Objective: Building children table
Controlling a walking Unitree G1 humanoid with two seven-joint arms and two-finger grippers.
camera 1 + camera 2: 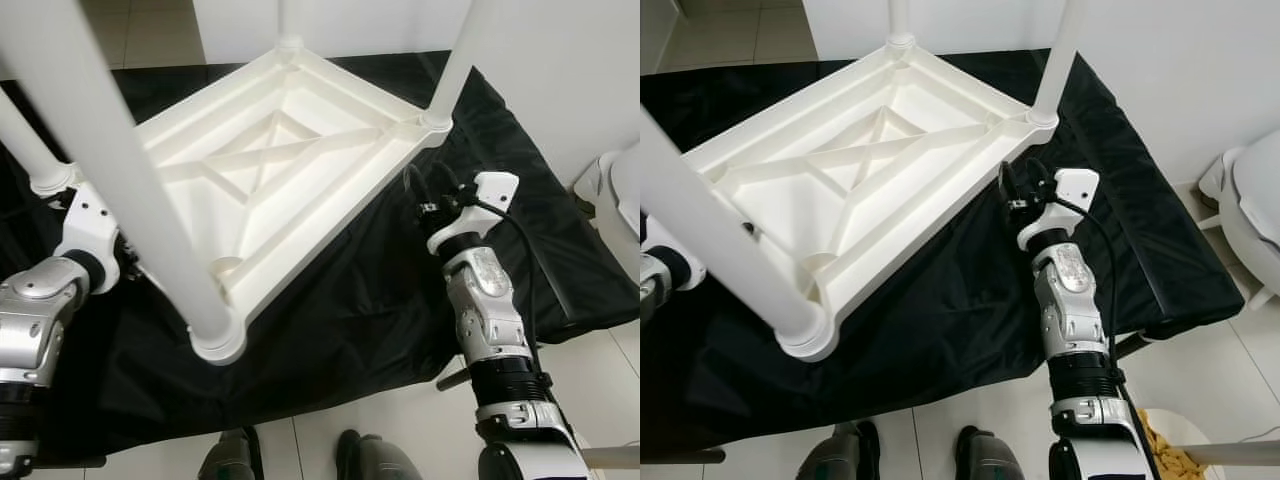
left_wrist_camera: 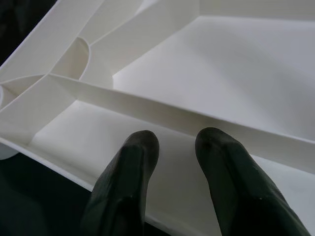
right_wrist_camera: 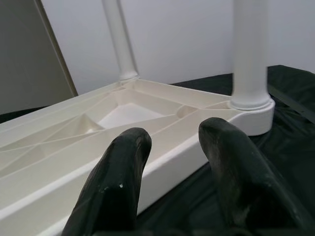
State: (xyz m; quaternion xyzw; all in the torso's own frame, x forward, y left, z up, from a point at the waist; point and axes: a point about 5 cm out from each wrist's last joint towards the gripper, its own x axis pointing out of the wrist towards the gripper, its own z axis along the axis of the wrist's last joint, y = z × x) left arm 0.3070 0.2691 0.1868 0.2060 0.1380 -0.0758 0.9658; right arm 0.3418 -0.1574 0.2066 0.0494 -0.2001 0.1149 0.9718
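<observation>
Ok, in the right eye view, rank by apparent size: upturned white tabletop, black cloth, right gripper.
1. Black cloth, spreads widest
2. Upturned white tabletop, legs fitted at its corners
3. Right gripper, by far the smallest, beside the tabletop's edge

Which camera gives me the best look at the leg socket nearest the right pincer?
The right wrist view: the leg seats in its corner socket just beyond the right pincer. Both eye views show that corner smaller, from above. The left wrist view shows tabletop ribs.

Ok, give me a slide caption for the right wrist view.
Right gripper, open, facing the rim of the upturned white table on black cloth, two legs standing up.
</observation>
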